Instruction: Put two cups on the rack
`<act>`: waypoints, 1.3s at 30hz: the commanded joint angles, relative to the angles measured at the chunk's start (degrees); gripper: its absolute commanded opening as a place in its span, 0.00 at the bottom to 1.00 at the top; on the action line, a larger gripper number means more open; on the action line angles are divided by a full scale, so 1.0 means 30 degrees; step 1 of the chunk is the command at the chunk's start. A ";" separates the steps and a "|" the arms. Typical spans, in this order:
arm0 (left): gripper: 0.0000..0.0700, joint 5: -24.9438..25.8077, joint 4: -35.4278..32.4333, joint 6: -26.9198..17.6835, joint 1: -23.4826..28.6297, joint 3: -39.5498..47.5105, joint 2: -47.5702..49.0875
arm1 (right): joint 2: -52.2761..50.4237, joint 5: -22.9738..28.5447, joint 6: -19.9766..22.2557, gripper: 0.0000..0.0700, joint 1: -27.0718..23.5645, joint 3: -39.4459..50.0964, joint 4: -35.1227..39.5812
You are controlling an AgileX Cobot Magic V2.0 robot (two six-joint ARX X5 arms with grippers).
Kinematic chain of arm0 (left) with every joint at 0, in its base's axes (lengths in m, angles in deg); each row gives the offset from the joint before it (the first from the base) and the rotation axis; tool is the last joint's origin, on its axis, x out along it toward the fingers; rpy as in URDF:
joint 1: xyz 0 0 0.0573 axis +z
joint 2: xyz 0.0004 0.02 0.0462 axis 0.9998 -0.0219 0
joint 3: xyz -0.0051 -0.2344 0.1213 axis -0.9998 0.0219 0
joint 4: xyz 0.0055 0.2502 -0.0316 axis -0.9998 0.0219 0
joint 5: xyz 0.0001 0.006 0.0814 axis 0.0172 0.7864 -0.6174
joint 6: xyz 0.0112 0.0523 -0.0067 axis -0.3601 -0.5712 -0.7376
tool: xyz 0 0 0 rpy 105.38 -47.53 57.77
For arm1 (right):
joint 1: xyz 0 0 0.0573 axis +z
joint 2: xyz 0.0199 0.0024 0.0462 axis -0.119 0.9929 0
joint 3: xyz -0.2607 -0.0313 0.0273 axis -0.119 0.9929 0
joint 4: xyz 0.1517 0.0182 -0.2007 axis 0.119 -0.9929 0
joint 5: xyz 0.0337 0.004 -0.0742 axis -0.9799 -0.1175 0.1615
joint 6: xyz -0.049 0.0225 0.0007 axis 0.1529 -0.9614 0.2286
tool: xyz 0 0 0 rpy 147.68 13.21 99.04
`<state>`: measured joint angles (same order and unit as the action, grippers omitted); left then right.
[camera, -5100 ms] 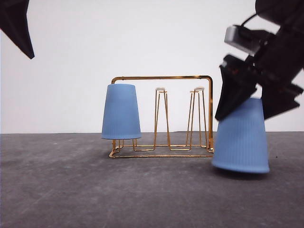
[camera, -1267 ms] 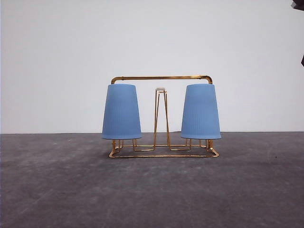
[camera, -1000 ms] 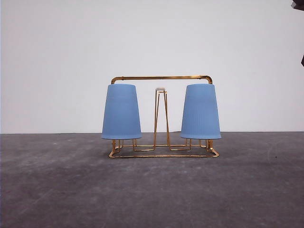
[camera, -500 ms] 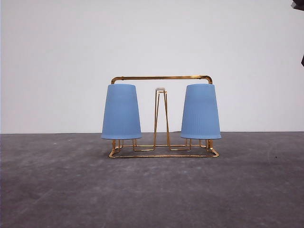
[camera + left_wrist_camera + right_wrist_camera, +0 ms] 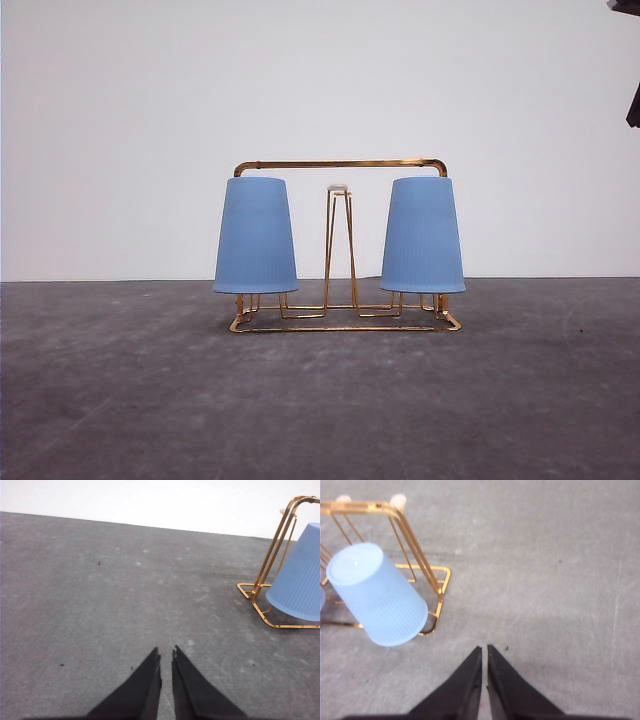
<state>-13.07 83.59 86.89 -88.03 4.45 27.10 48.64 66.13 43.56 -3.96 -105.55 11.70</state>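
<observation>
Your left gripper (image 5: 166,654) has two matte black fingers (image 5: 148,680), each a flat wedge tapering to a sharp tip, plain and unmarked. Your right gripper (image 5: 484,648) looks the same: black, pointed, knobbly-edged fingers (image 5: 506,685) that widen toward the base, without visible screws or cables.

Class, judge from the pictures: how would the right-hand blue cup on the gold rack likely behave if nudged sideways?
The right cup is probably light, thin ribbed plastic. Hung upside down over a thin prong of the rack, it would likely wobble, not slide off. The wire rack might shift too.
</observation>
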 commanded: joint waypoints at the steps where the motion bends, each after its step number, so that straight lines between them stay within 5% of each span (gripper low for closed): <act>1: 0.04 -0.0029 0.0051 -0.0044 -0.0007 0.0262 0.0029 | 0.0124 0.0007 -0.0153 0.02 0.0000 -0.0255 0.0357; 11: 0.04 -0.0029 0.0056 -0.0039 -0.0007 0.0262 0.0029 | -0.0087 0.0031 -0.0129 0.02 0.0267 -0.0255 0.1041; 16: 0.04 -0.0058 0.0058 -0.0044 -0.0007 0.0262 0.0029 | -0.1728 0.1165 0.2420 0.02 0.0284 0.0034 0.1145; 24: 0.04 -0.0051 0.0058 -0.0037 -0.0007 0.0255 0.0029 | -0.8083 0.3671 0.2747 0.02 0.0252 0.6874 0.3181; 30: 0.04 -0.0051 0.0058 -0.0037 -0.0007 0.0255 0.0029 | -1.3120 0.4008 0.2151 0.02 0.0262 1.2669 0.6238; 39: 0.04 -0.0051 0.0051 -0.0037 -0.0007 0.0255 0.0022 | -1.8135 0.4123 0.2323 0.02 0.0090 1.4775 0.4804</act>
<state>-13.09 83.59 86.89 -88.03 4.45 27.10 -5.98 78.19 50.72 -3.53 -61.36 26.28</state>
